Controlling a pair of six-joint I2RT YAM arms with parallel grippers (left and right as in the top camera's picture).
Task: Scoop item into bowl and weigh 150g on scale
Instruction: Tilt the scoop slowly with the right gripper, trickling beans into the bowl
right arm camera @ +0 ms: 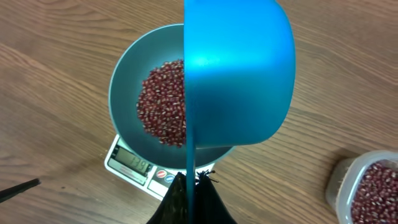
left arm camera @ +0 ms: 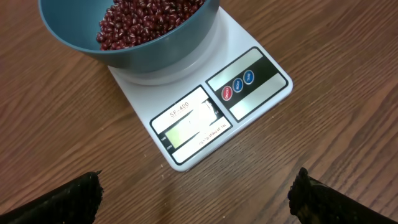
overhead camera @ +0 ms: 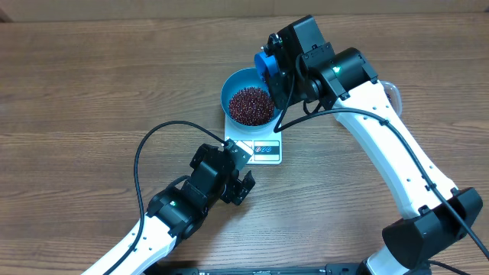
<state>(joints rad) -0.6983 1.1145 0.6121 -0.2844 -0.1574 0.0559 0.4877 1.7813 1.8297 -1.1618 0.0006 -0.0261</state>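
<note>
The blue bowl (overhead camera: pixel 229 88) stands on the white scale (overhead camera: pixel 266 151) and holds a heap of red-brown beans (overhead camera: pixel 250 105). In the right wrist view the scale's display (right arm camera: pixel 132 163) appears to read 139. My right gripper (right arm camera: pixel 193 186) is shut on the thin handle of a blue scoop (right arm camera: pixel 239 74), which is turned on its side over the bowl's (right arm camera: pixel 124 87) right half and hides part of the beans (right arm camera: pixel 161 109). My left gripper (left arm camera: pixel 199 196) is open on the near side of the scale (left arm camera: pixel 255 93), with bare wood between its fingers (left arm camera: pixel 74 199).
A clear plastic tub (right arm camera: pixel 367 186) with more beans sits on the table to the right of the scale. In the overhead view it shows only as a clear edge (overhead camera: pixel 393 92) behind the right arm. A black cable (overhead camera: pixel 153 141) loops over the table left of the scale.
</note>
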